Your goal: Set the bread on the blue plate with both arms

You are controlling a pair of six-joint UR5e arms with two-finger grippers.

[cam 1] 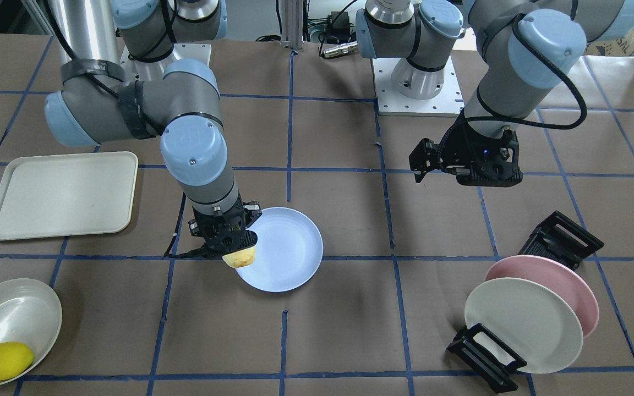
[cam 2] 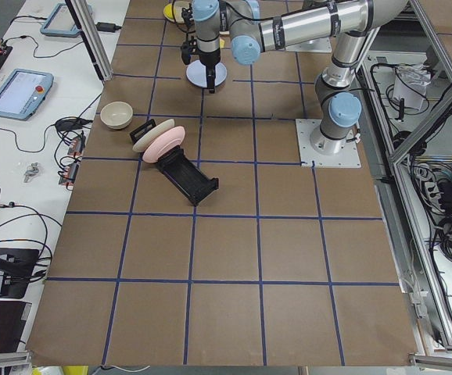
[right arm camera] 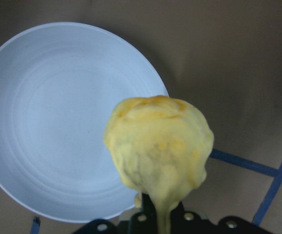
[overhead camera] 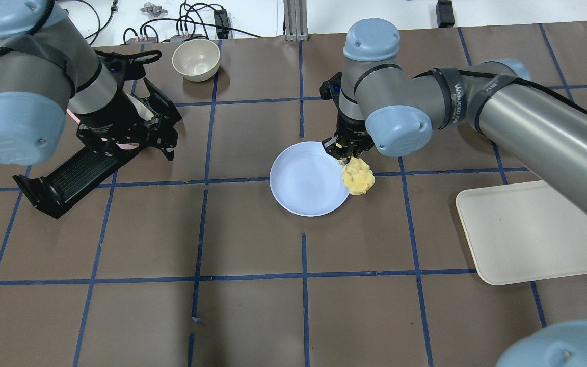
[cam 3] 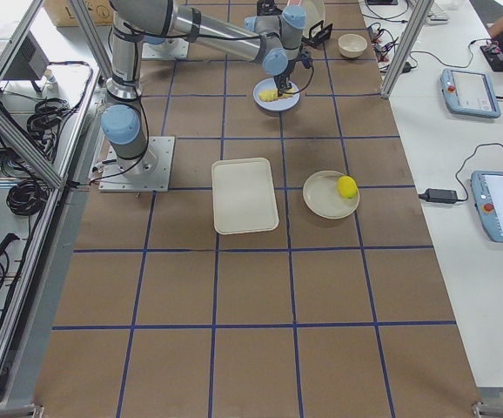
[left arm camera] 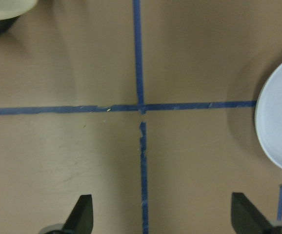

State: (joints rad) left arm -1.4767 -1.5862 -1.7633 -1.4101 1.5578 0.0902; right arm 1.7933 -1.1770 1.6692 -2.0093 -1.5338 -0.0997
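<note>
The pale-yellow bumpy bread (overhead camera: 358, 176) hangs end-down from my right gripper (overhead camera: 347, 151), which is shut on its upper end. It hangs just above the blue plate's (overhead camera: 306, 181) rim on my right side. In the right wrist view the bread (right arm camera: 158, 146) overlaps the plate's (right arm camera: 58, 117) edge. The front view shows the same gripper (cam 1: 228, 245), bread (cam 1: 240, 257) and plate (cam 1: 289, 247). My left gripper (cam 1: 468, 165) is open and empty, above the table well to the left of the plate. Its wrist view shows both fingers (left arm camera: 82, 217) spread and the plate's edge (left arm camera: 280, 126).
A cream tray (overhead camera: 528, 229) lies on my right. A bowl (cam 1: 20, 291) holding a lemon (cam 1: 3, 360) sits beyond it. A black dish rack (cam 1: 562, 236) with a pink plate (cam 1: 564, 278) and a cream-white plate (cam 1: 520, 324) stands under my left arm. A small bowl (overhead camera: 196, 58) is beyond.
</note>
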